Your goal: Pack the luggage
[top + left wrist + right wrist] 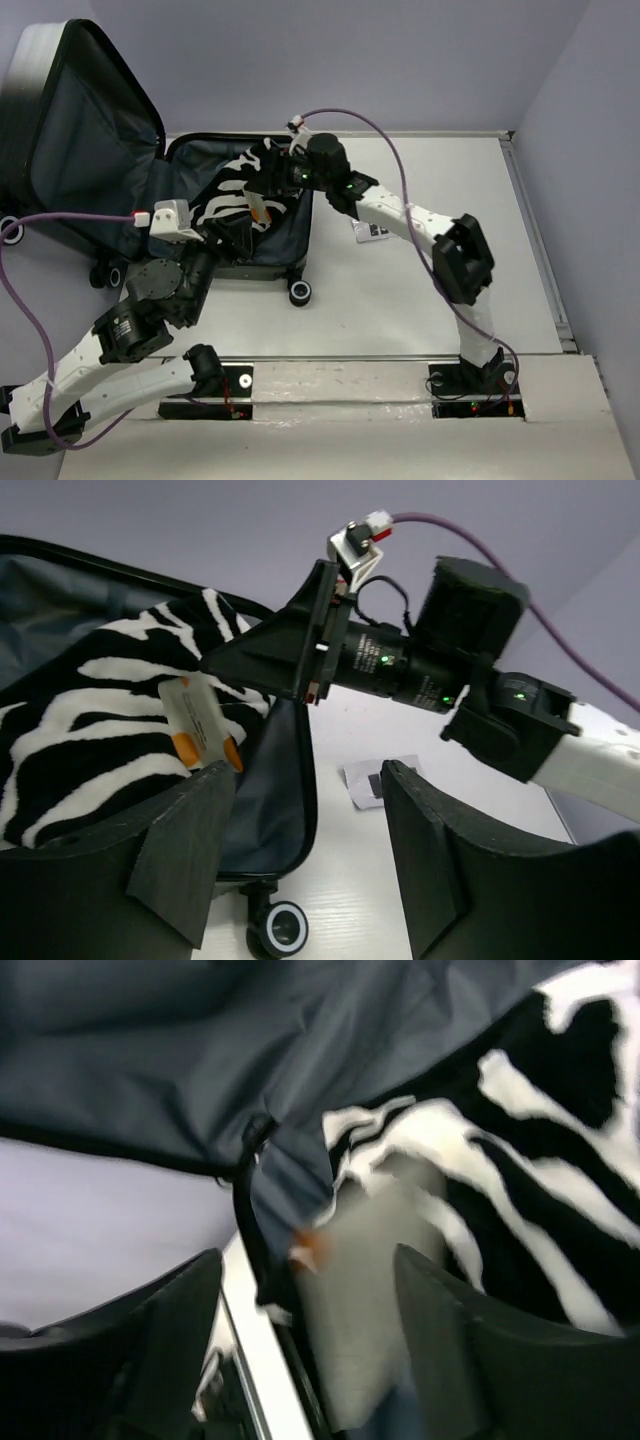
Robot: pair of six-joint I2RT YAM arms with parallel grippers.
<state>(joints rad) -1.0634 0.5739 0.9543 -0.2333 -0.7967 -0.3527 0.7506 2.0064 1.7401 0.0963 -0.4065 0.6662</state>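
Observation:
The luggage [80,150] lies open at the back left, its lid standing up and its dark grey lining showing. A zebra-striped cloth [235,190] fills the base. A pale flat packet with orange corners [260,212] rests on the cloth by the right rim. My right gripper [285,175] hovers over that rim; in the right wrist view it is open [308,1260], with the packet [370,1290] between its fingers but not clamped. My left gripper [305,780] is open and empty above the suitcase's near side, left of the corner wheel [280,927]. In the left wrist view the cloth [90,730] and packet [200,725] lie to its left.
A small paper label [372,230] lies on the white table right of the suitcase, also in the left wrist view [368,783]. Black suitcase wheels [299,291] stick out at the near edge. Purple walls close in the back and right.

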